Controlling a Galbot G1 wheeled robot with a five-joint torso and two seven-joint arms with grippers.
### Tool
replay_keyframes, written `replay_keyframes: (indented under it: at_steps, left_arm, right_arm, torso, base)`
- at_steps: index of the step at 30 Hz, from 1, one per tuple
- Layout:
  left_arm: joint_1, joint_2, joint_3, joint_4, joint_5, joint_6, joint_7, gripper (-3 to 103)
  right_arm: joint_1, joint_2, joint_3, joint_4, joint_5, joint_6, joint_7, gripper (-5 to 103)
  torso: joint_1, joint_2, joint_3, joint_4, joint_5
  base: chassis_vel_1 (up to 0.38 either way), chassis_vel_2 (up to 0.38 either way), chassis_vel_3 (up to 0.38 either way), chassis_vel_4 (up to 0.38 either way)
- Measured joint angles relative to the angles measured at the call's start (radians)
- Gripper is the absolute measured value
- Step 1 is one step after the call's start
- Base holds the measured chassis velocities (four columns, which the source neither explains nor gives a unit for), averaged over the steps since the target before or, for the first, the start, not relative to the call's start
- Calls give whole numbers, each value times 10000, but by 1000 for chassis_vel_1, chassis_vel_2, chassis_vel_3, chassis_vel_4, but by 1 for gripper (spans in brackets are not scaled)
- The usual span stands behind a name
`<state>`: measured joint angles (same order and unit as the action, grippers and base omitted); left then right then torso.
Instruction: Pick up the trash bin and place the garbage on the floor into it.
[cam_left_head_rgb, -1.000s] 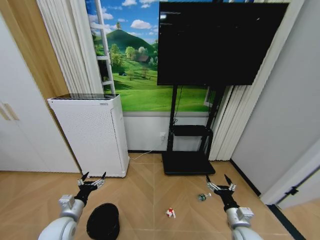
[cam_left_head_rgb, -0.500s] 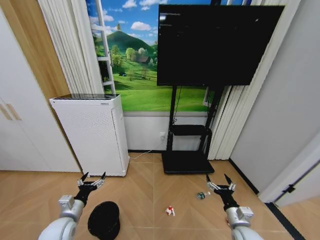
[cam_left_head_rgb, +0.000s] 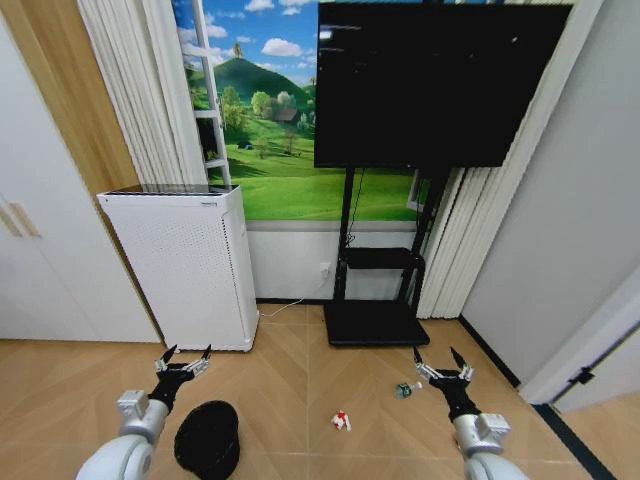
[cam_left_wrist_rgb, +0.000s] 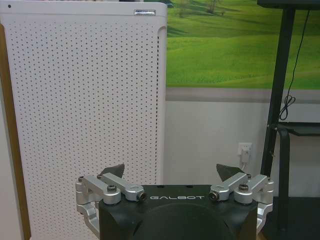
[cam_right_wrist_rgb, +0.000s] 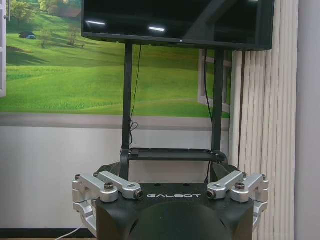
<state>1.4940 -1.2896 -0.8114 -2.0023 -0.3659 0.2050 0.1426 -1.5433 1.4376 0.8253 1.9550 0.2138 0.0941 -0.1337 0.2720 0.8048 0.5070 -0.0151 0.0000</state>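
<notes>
Where each open pincer (cam_left_wrist_rgb: 171, 172) mounts, lettering reads "GALBOT".

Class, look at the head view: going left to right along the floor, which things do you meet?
Left gripper → trash bin → red-and-white wrapper → small bottle → right gripper.

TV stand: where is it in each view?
Head view: TV stand centre, against the wall, right of the white appliance.
Left wrist view: its black pole beside the white appliance, beyond the left hand.
Right wrist view: straight ahead beyond the right hand, under the TV.
Shared landmark: the green meadow mural.
</notes>
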Motion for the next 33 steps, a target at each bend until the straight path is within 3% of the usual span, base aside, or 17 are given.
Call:
replay_keyframes:
  at_steps: [25, 33]
  left_arm:
    - [-10, 57, -20, 6, 17, 6, -39, 100]
    - [-94, 66, -202, 80, 66, 26, -322, 100]
  right_arm:
    - [-9, -36, -51, -101, -12, -7, -3, 100]
    - [69, 47, 67, -244, 85, 23, 85, 100]
  torso:
    - [-428, -1049, -622, 0, 0]
    - [-623, -1526, -903, 0, 0]
  base:
    - [0, 0, 0, 0]
    - [0, 0, 0, 0]
